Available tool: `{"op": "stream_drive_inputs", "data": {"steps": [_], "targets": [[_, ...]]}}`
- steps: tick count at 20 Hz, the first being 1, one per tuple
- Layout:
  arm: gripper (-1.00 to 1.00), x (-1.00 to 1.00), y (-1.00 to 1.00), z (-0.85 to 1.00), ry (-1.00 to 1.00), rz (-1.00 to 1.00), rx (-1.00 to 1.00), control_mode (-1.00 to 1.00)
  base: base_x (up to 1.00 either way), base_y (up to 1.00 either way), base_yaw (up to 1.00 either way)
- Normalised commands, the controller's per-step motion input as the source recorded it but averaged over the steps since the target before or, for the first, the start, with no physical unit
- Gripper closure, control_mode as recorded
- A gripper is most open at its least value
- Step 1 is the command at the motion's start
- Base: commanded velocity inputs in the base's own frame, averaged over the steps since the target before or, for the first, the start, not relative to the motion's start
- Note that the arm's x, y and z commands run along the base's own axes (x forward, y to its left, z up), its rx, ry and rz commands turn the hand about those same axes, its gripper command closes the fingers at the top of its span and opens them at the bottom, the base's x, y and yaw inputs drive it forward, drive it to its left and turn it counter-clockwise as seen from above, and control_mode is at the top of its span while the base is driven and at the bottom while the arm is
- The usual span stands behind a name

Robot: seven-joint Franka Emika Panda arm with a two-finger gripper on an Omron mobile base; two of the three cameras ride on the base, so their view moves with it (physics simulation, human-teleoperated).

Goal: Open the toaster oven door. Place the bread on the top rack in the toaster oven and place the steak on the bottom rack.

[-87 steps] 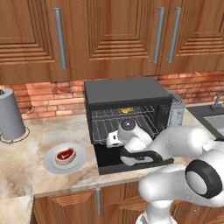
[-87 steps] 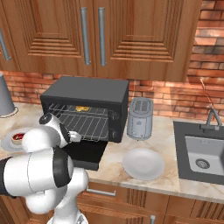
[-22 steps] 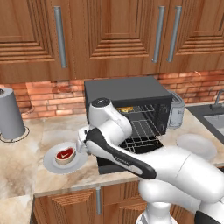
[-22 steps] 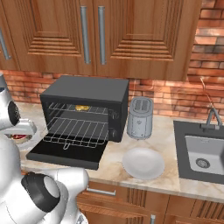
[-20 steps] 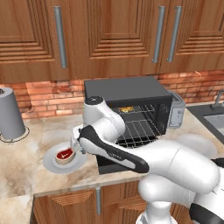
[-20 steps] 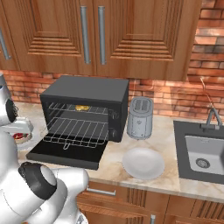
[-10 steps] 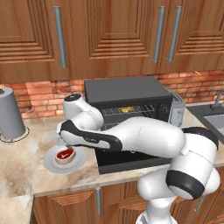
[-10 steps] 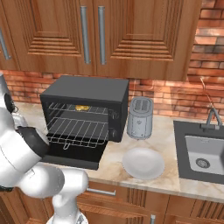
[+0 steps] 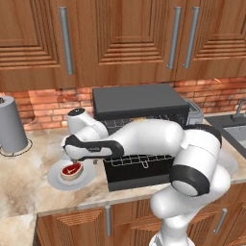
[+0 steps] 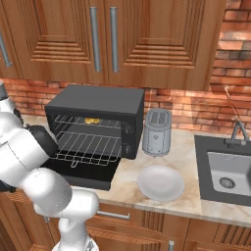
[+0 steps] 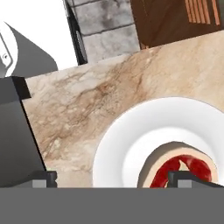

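Left base view: toaster oven point(image 9: 137, 103) found on the marble counter point(image 9: 29, 166) against the brick wall, boxy, black, smooth-topped; toaster oven door point(image 9: 139, 174) folded down flat on its lower hinge. Steak point(image 9: 71, 170) noted on a round white plate point(image 9: 56, 178) just left of the door: small red slab, pale fat rim. Gripper point(image 9: 76, 156) hung close above the plate, not touching the meat. Grey paper towel roll well apart at far left. Right base view: two silver wire-grid shelves seen inside the open cavity, top rack point(image 10: 90, 122) carrying a small golden piece, judged to be the bread point(image 10: 89, 120), toward the back; bottom rack point(image 10: 89, 146) bare, drawn forward over the door, wire loop at its front edge. Silver toaster point(image 10: 156, 131) just right of the oven; second white plate point(image 10: 160, 183), glossy and shallow, in front of it. Hand view: plate rim and the steak's upper edge, red with a cream border, seen behind and to both sides of the dark right fingertip; claw spread fully apart, nothing held. Risks, as judgement: descent off-centre likely to pinch only the fat rim and drop the slab; fingertips pressed too low liable to scrape or tip the plate; slack meat apt to sag and snag the rack's front wire.
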Motion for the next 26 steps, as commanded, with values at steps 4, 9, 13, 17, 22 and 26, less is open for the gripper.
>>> {"op": "stream_drive_inputs", "data": {"steps": [4,9,13,17,22,26], "targets": [[-1.00,0.42,0.27,-0.27,0.00,-0.15,0.00,-1.00,0.00,0.00,0.00],[-1.00,0.29,0.20,-0.36,0.00,-0.11,0.00,-1.00,0.00,0.00,0.00],[-1.00,0.35,0.07,-0.28,0.00,-0.10,0.00,-1.00,0.00,0.00,0.00],[-1.00,0.40,0.14,-0.43,0.00,-0.10,0.00,-1.00,0.00,0.00,0.00],[-1.00,0.34,0.28,-0.31,0.00,-0.08,0.00,-1.00,0.00,0.00,0.00],[-1.00,0.08,0.17,-0.30,0.00,-0.07,0.00,-1.00,0.00,0.00,0.00]]}}
